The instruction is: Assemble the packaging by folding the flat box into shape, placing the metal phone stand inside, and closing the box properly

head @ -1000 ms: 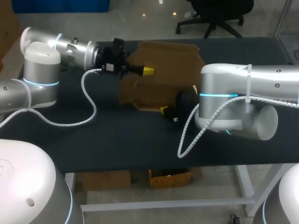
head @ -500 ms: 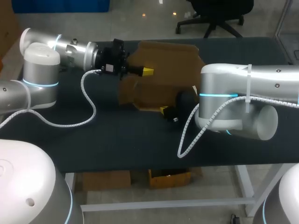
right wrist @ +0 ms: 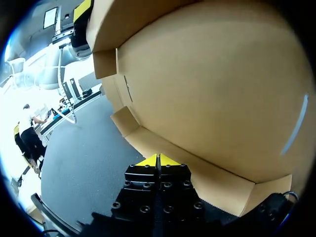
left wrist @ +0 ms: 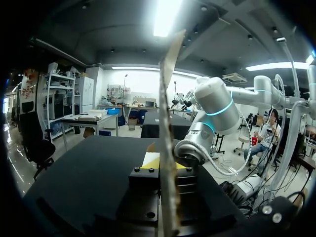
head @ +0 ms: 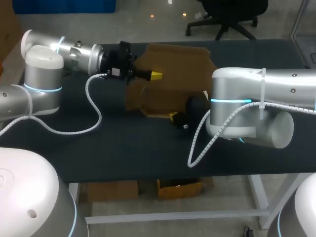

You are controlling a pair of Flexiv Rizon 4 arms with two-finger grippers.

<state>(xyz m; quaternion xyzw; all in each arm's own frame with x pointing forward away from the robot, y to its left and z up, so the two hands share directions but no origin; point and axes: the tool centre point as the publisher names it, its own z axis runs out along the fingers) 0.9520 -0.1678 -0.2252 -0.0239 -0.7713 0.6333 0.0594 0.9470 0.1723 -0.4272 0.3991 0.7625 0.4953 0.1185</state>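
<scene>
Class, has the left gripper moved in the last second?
No. The left gripper, shut on the box, keeps its place against the table's far edge.

The table was a long one with a flat black top, carried on a pale metal frame whose legs showed under the near edge. Toward the far middle of the top was a brown cardboard box, not folded into shape, its panels spread wide. Whether it lay flat on the surface or only touched along its near edge could not be made out. On the left part, a white spiral-wrapped cable lay in a loose curve across the black top.
</scene>
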